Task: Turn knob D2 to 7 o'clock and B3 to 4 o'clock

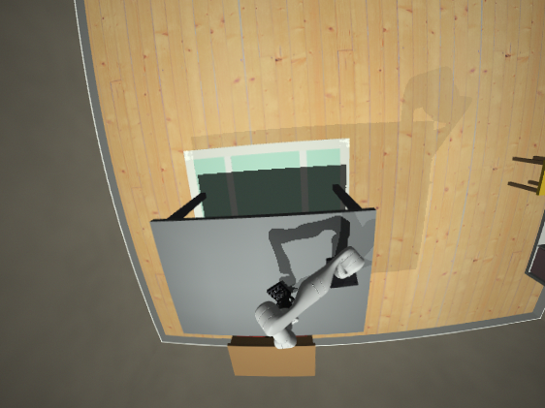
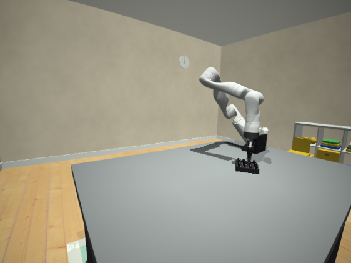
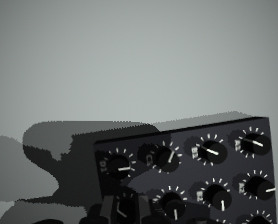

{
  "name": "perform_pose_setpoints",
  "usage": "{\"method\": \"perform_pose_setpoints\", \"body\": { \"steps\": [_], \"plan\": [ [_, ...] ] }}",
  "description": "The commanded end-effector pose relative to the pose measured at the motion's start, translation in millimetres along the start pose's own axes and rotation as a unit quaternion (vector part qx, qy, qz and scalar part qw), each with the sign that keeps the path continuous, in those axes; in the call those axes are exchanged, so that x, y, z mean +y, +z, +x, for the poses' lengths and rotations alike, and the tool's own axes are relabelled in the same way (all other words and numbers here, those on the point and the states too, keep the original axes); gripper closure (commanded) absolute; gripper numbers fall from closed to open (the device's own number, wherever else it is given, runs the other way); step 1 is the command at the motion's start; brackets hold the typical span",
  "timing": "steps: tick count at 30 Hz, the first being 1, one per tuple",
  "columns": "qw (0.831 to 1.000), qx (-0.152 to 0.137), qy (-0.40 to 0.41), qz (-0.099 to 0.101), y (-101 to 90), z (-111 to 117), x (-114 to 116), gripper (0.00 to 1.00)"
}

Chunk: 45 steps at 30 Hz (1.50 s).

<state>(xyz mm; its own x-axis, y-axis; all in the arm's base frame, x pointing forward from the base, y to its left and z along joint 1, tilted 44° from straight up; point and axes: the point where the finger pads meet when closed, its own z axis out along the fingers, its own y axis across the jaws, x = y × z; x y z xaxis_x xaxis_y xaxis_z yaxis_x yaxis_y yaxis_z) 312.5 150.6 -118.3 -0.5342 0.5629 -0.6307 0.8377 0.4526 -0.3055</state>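
The black knob box stands on its feet on the grey table, close to the arm's base. In the wrist view its knobs show white pointer lines, and the upper row starts with D1 at the left. My gripper points straight down over the box's far edge, near its middle. Its dark fingers stand on both sides of knob D2, whose white line points up-left in this view, and they are shut on it. Knob B3 lies at the lower edge of the wrist view and is cut off.
A black block sits at the arm's base just behind the knob box. A white shelf with yellow bins stands off the table to the right. A cardboard box stands on the floor at the table's near edge.
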Motion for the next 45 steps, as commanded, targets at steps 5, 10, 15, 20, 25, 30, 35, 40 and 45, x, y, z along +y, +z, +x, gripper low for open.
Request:
{"method": "perform_pose_setpoints", "body": {
  "steps": [5,10,15,20,25,30,35,40,45],
  "plan": [
    [1.000,0.000,0.000,-0.001,-0.8,0.2,0.4,0.92],
    [1.000,0.000,0.000,-0.001,-0.8,0.2,0.4,0.92],
    [1.000,0.000,0.000,-0.001,-0.8,0.2,0.4,0.92],
    [1.000,0.000,0.000,-0.001,-0.8,0.2,0.4,0.92],
    [1.000,0.000,0.000,-0.001,-0.8,0.2,0.4,0.92],
    [1.000,0.000,-0.001,-0.001,-0.8,0.2,0.4,0.92],
    [1.000,0.000,-0.014,-0.001,-0.8,0.2,0.4,0.92],
    [0.999,0.000,-0.040,-0.001,-0.8,0.2,0.4,0.92],
    [0.996,0.000,-0.085,-0.001,-0.8,0.2,0.4,0.92]
  ]
}}
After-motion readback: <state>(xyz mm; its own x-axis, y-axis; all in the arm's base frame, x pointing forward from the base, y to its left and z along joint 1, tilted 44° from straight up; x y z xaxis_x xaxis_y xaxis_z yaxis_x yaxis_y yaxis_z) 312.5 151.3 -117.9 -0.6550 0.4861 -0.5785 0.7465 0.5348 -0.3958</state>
